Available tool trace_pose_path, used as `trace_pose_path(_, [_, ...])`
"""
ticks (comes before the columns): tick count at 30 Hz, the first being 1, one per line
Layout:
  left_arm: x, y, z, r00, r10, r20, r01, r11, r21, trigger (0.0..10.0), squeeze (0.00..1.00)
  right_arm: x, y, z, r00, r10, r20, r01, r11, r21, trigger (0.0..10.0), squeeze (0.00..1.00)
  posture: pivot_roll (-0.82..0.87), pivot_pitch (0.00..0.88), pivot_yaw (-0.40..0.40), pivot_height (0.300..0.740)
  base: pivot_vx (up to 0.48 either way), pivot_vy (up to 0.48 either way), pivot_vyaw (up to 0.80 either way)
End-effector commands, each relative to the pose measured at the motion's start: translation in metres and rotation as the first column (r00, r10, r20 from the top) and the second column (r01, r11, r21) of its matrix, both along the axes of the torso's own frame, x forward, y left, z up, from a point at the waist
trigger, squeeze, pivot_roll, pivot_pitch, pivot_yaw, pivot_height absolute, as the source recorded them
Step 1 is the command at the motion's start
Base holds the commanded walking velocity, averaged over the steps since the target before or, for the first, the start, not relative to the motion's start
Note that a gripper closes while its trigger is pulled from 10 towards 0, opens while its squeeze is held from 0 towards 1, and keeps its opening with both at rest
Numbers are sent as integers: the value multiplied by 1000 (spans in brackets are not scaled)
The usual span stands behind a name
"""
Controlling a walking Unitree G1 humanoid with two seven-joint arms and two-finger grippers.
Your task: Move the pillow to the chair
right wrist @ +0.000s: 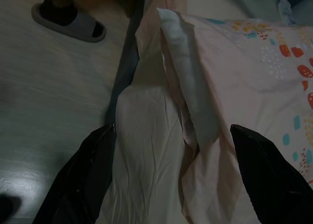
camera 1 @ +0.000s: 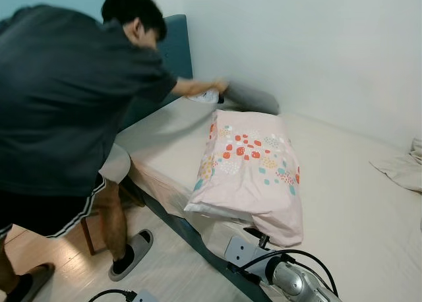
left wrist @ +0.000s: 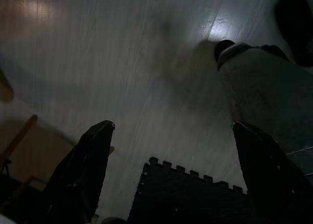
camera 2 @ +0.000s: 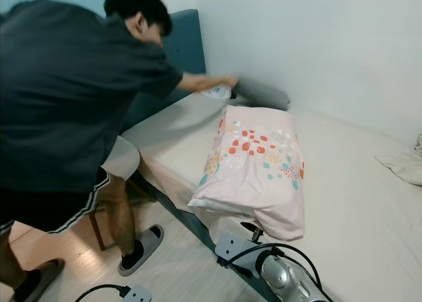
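Note:
A pink pillow (camera 1: pixel 250 173) printed with red, teal and yellow dots lies on the bed (camera 1: pixel 356 203), its open end hanging over the near edge. My right gripper (right wrist: pixel 171 185) is open at that end, one black finger on each side of the pillowcase folds (right wrist: pixel 195 101). Its silver wrist (camera 1: pixel 290 279) sits low beside the bed frame. The chair (camera 1: pixel 117 160), pale-seated with wooden legs, stands left of the bed, mostly hidden behind a person. My left gripper (left wrist: pixel 171 175) hangs open over the pale floor, holding nothing.
A person (camera 1: pixel 59 104) in a dark shirt and grey slippers (camera 1: pixel 132 252) leans over the bed's left edge, reaching toward a grey bolster (camera 1: pixel 254 97) by the teal headboard (camera 1: pixel 175 48). Crumpled cloth (camera 1: pixel 402 167) lies far right. A black foam mat (left wrist: pixel 190 197) is under my left gripper.

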State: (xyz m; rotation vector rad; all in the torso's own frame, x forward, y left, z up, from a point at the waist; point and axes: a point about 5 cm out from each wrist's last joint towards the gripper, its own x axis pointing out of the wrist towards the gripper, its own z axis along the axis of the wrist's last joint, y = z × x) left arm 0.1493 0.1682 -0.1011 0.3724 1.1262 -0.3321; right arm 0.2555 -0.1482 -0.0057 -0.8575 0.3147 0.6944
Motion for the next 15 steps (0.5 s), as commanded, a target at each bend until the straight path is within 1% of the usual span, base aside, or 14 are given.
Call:
trace_pose_path(1, [2,1,1,1000,10,-1,-10,1000,4,10000,0,0,1,-1,1000,7,1,-7,1000,5,10000,0,-136,0,59,740,0,0,0])
trace_pose_path(4, [1,0,0,1000,12,-1,-12,1000,1,10000,0,-1,1,0,1000,8,1,-8,1000,8,10000,0,-139,0,58,740,0,0,0])
trace_pose_path(6, [-6,-1,-2,1000,1,-21,-1,1000,3,10000,0,-2,1,0,1000,9,4,-9,1000,12,10000,0,-153,0,61,740,0,0,0])
trace_pose_path(9, [-9,-1,-3,1000,4,-27,-4,1000,1,10000,0,-4,0,0,1000,10,8,-10,1000,14,10000,0,-145,0,57,740,0,0,0])
trace_pose_path(15, [-11,0,-4,999,1,-32,-1,1000,2,10000,0,-6,0,-1,1000,15,7,-16,1000,12,10000,0,-155,0,64,740,0,0,0])
